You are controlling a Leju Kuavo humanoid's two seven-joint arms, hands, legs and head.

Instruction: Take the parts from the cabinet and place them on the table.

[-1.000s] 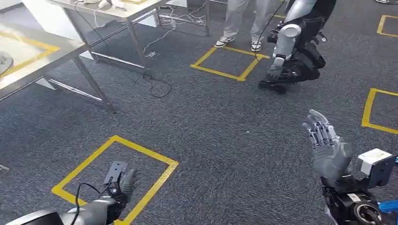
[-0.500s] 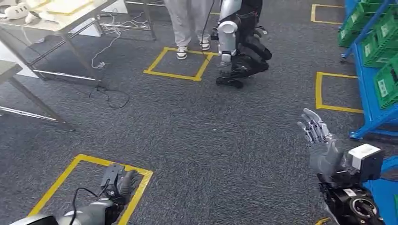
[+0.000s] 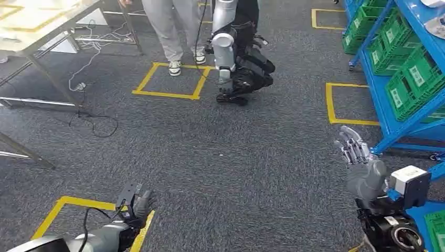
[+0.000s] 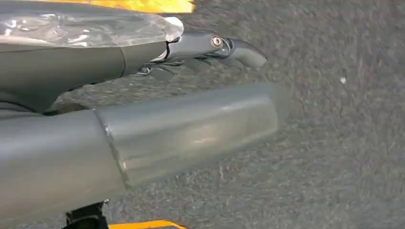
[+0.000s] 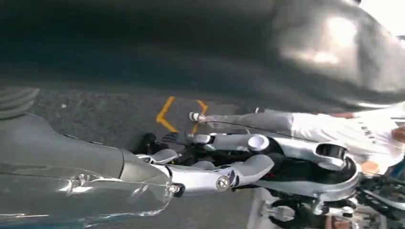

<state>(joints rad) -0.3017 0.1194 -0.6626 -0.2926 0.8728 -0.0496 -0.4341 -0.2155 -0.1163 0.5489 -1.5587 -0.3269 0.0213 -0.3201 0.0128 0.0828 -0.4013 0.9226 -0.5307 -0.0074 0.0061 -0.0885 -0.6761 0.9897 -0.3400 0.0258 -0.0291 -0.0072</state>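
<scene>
The blue cabinet (image 3: 404, 79) serves as the reference landmark; it stands along the right side of the head view, its frame legs resting on the grey carpet (image 3: 236, 173). Green bins (image 3: 414, 79) sit on its lower shelf; the contents of the bins cannot be made out, so the parts cannot be located beyond the cabinet itself.

Open room: a wide stretch of carpet lies to the left of the cabinet. A yellow floor square (image 3: 349, 102) is marked just beside the cabinet's front edge. A second yellow square (image 3: 170, 81) lies well apart from the cabinet, farther left.

Obstructions: a second humanoid robot (image 3: 239, 52) crouches between the cabinet and the second yellow square. A person (image 3: 168, 31) stands at that square, next to the second robot. A tabletop (image 3: 47, 21) on metal legs stands far left of the cabinet, with a black cable (image 3: 92, 118) lying on the carpet near its legs.

Right hand (image 3: 359, 163): raised, fingers extended and apart, grasping nothing, near the cabinet's lower frame but not touching it.

Left hand (image 3: 137, 206): low, well apart from the cabinet, above a yellow floor line (image 3: 78, 202). Nothing is grasped; in the left wrist view the fingers (image 4: 229, 47) extend straight over the carpet.
</scene>
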